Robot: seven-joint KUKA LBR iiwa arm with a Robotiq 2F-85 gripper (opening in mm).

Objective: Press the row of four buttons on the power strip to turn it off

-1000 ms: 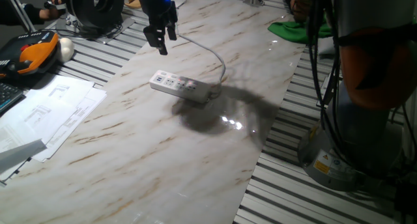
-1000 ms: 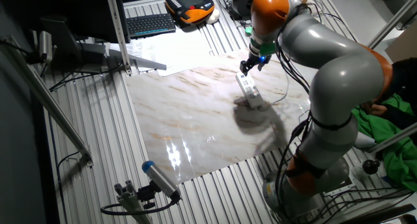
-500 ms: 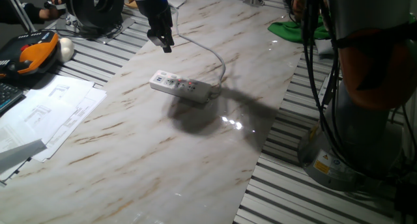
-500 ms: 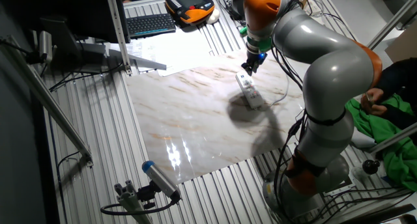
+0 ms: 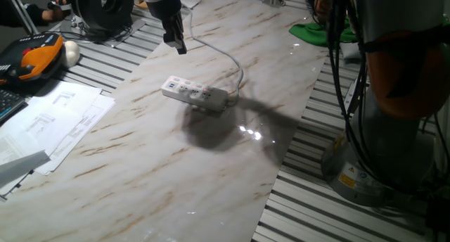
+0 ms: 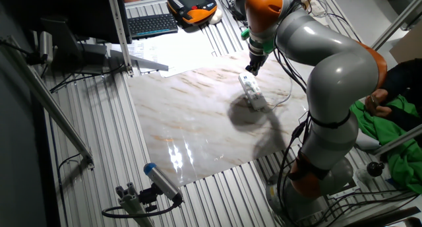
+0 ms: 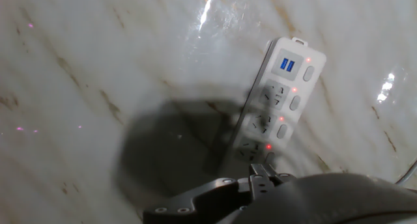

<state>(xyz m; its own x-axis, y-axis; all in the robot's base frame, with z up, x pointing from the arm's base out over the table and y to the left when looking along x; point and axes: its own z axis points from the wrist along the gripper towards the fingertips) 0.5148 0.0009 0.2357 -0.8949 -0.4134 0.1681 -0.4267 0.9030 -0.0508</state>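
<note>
The white power strip (image 5: pixel 195 93) lies in the far middle of the marble table (image 5: pixel 162 172). It also shows in the other fixed view (image 6: pixel 252 92). The hand view looks down on the power strip (image 7: pixel 270 110). There the four buttons (image 7: pixel 294 101) run along its right edge, each with a small red light beside it. The hand's dark housing (image 7: pixel 280 198) partly covers the lowest one. My gripper (image 5: pixel 176 43) hangs in the air above and behind the strip's left end, touching nothing. Its fingertips are closed together.
A light grey cable (image 5: pixel 228 59) curves from the strip toward the table's back edge. Papers (image 5: pixel 56 122) and an orange pendant (image 5: pixel 31 59) lie left of the table. A green cloth (image 5: pixel 316 32) sits at the back right, and the arm's base (image 5: pixel 380 157) stands to the right.
The gripper has closed and turned a little, staying in place. The strip has not moved.
</note>
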